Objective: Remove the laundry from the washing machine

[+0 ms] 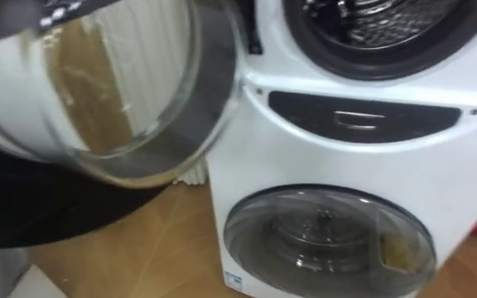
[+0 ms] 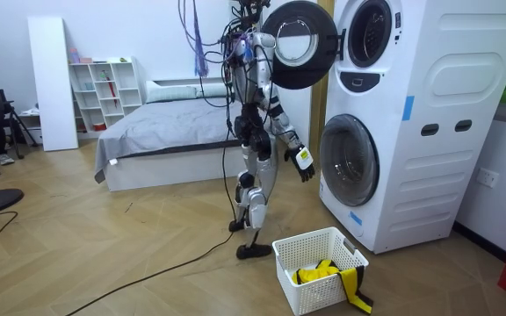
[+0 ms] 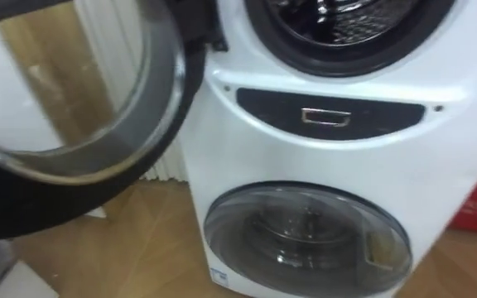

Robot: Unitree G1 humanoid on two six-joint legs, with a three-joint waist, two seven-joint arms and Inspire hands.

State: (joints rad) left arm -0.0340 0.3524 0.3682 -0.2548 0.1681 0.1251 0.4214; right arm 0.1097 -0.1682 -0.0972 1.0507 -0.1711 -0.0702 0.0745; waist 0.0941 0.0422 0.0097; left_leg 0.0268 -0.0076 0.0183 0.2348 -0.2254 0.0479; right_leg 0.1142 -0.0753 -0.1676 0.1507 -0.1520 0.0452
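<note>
Fingers (image 2: 307,173) of the right hand (image 2: 303,163) hang relaxed, gripping nothing, in the room view, low before the washing machine (image 2: 429,114). Its upper door (image 2: 299,44) stands open at 12 o'clock. Yellow clothes (image 2: 316,273) lie in a white basket (image 2: 310,298) on the floor at 6 o'clock. Through the left eye, that door sits at 9 o'clock, the upper drum (image 1: 371,21) at 1 o'clock and the shut lower door (image 1: 330,240) at 5 o'clock. The right eye agrees.

You have a white washer (image 2: 429,175): door (image 1: 122,99) black-rimmed with clear glass, panel (image 1: 363,116) dark grey; basket (image 2: 310,298) white lattice; cloth (image 2: 314,274) yellow; floor (image 2: 104,254) tan herringbone wood; bed (image 2: 165,132) grey; shelf (image 2: 104,88) white.
</note>
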